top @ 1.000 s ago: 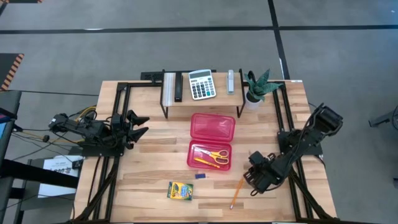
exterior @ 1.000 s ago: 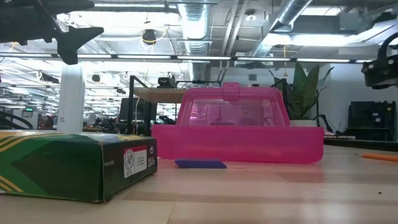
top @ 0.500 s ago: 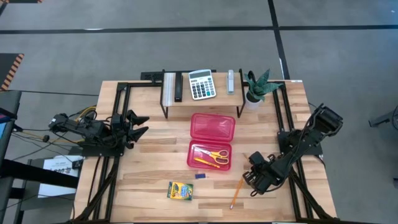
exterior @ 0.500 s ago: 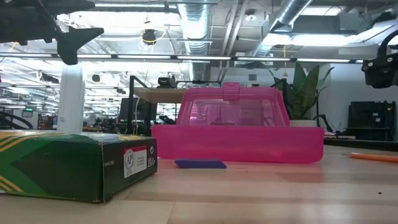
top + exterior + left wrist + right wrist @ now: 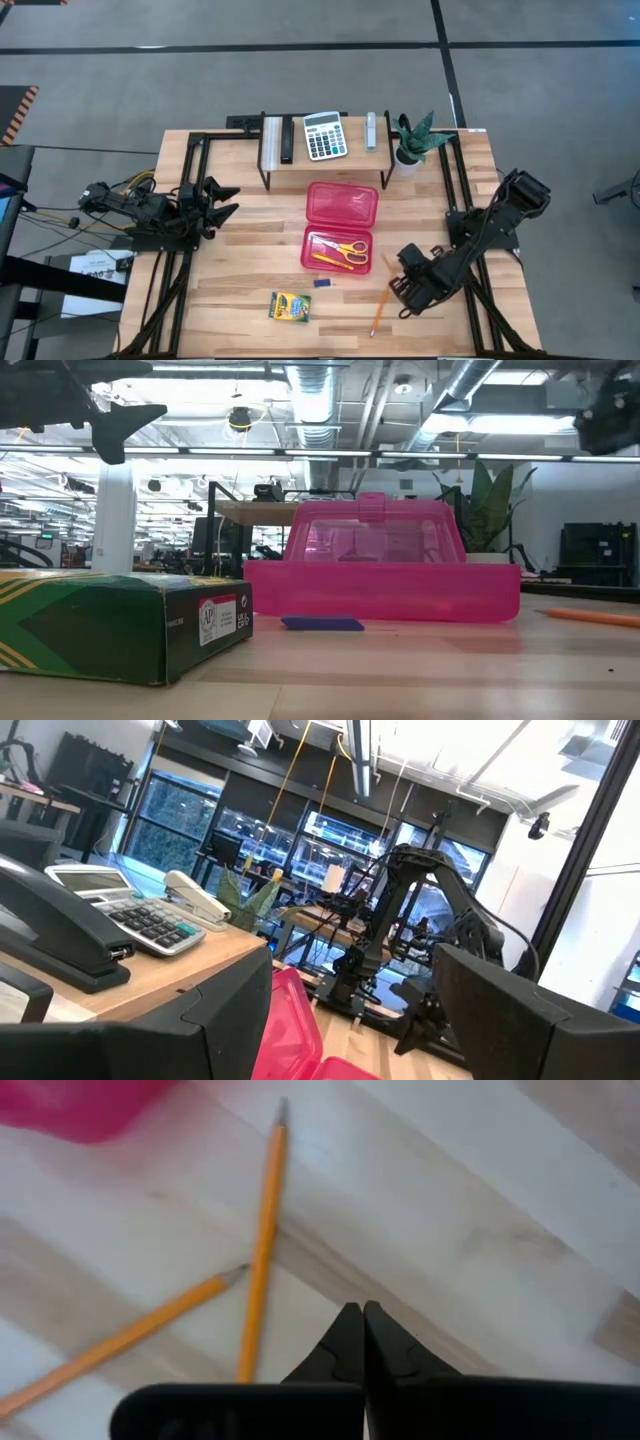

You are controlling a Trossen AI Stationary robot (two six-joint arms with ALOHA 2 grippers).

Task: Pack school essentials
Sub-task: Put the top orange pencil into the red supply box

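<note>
The open pink case (image 5: 340, 203) lies mid-table; its near half holds yellow-handled scissors (image 5: 349, 247) and an orange pencil (image 5: 327, 260). A blue eraser (image 5: 322, 283) and the crayon box (image 5: 289, 306) rest flat on the table nearer the front edge. Two orange pencils (image 5: 262, 1230) (image 5: 120, 1340) lie on the wood right of the case. My right gripper (image 5: 362, 1315) hovers low beside them, shut, with no pencil between its fingertips. My left gripper (image 5: 228, 197) waits open and raised at the table's left. My right gripper points its shut fingertips (image 5: 350, 1330) slanting down at the table just beside the longer pencil's shaft (image 5: 250, 1320). They touch neither the pencil nor the wood.
A wooden shelf (image 5: 270, 160) at the far edge carries a grey calculator (image 5: 324, 135), a stapler (image 5: 371, 131) and a dark block (image 5: 287, 140). A potted plant (image 5: 412, 140) stands right of it. Bare wood lies between the case and the crayon box.
My right gripper has shut its fingers and shifted slightly toward the table's left. In the low view the pencel near it has slid farther into the picture along the table. The left arm has kept still.
</note>
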